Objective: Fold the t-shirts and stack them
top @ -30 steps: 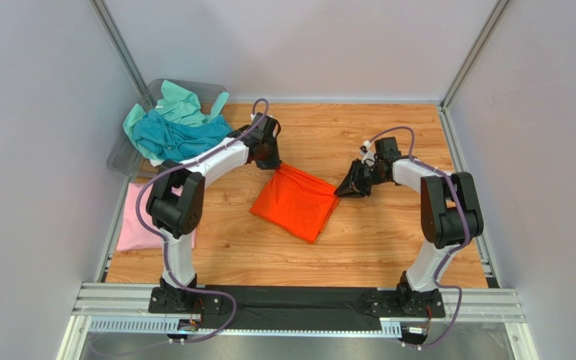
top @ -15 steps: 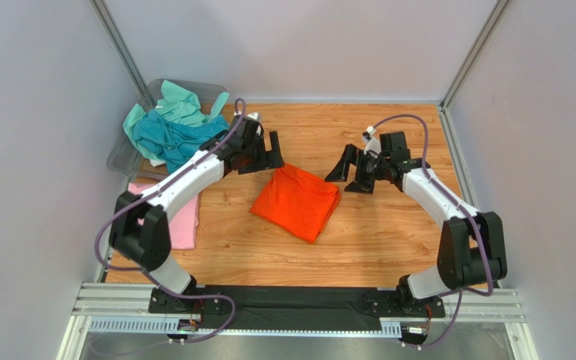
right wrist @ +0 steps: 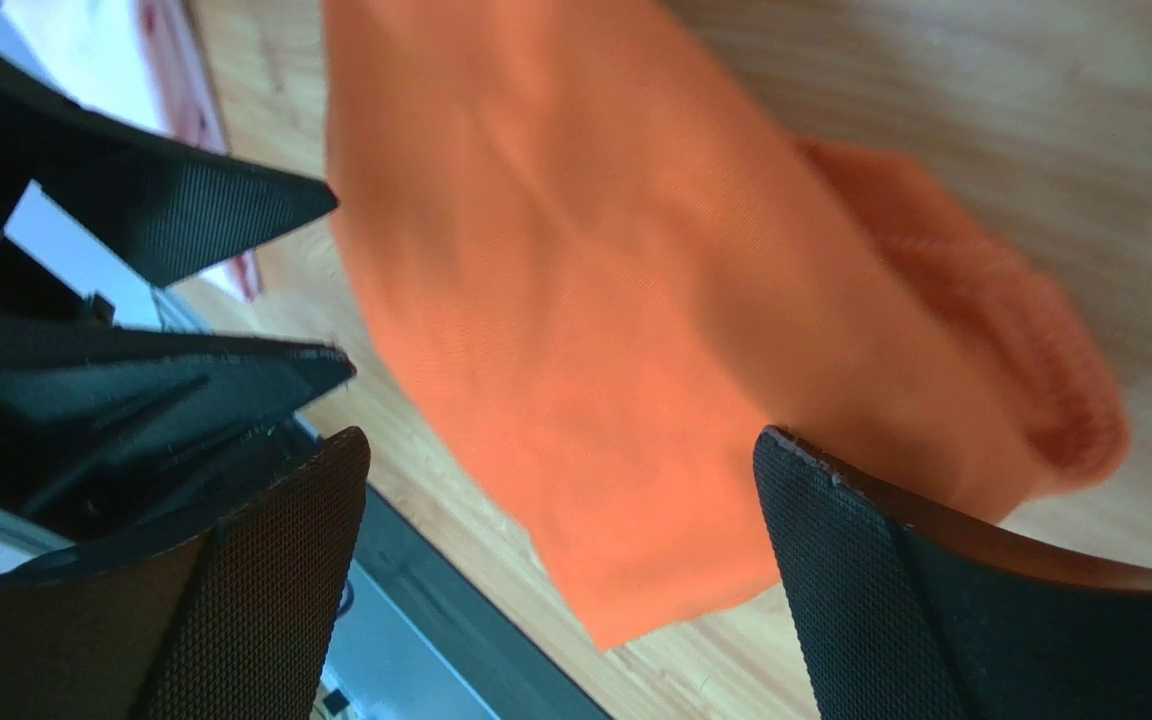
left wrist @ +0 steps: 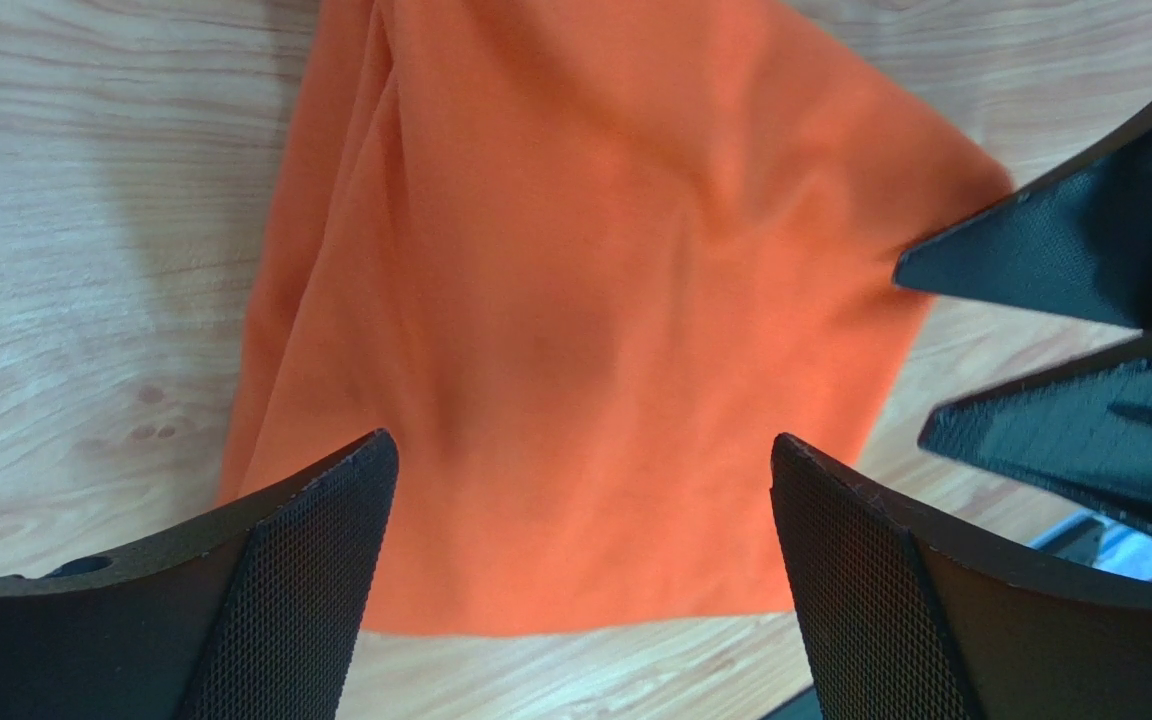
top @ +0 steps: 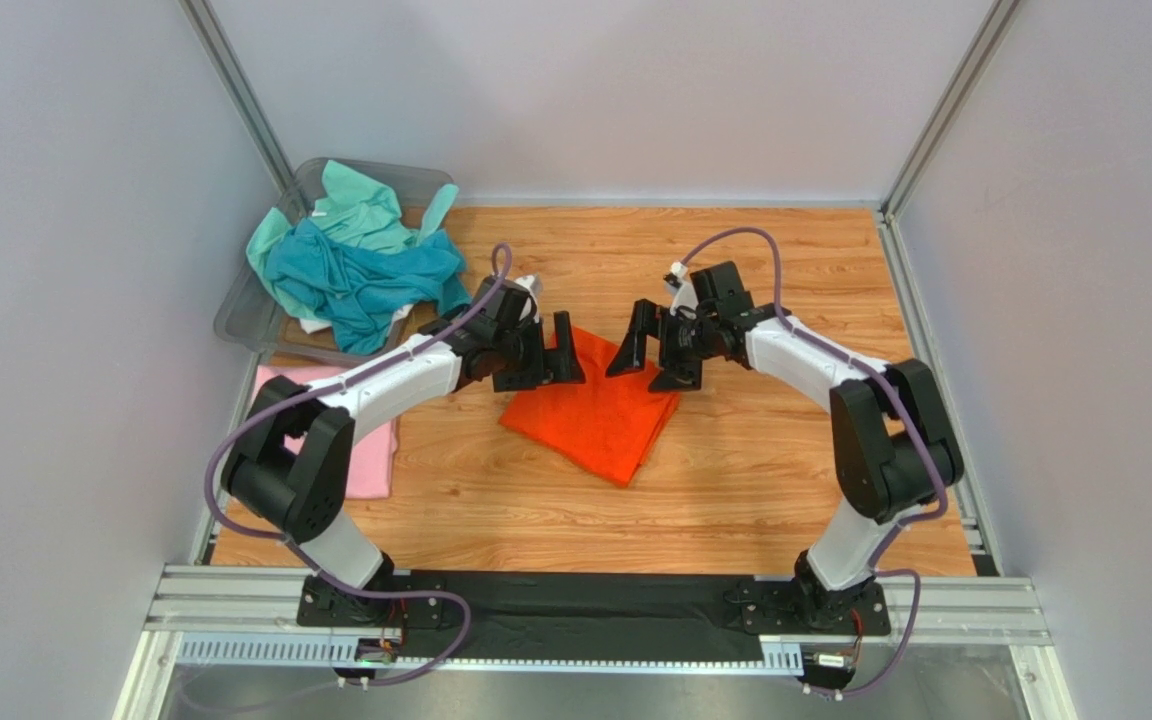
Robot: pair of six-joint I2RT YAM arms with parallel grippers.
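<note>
Now both pincers, left [top: 555, 357] and right [top: 654, 342], converge spread-jawed over the folded orange t-shirt [top: 597, 413]. Another fold or a lift seems imminent.

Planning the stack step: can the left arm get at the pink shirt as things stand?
Probably yes. The pink shirt lies flat at the table's left edge beside the left arm's own links, nothing on it. The left gripper is open over the orange shirt, holding nothing.
</note>
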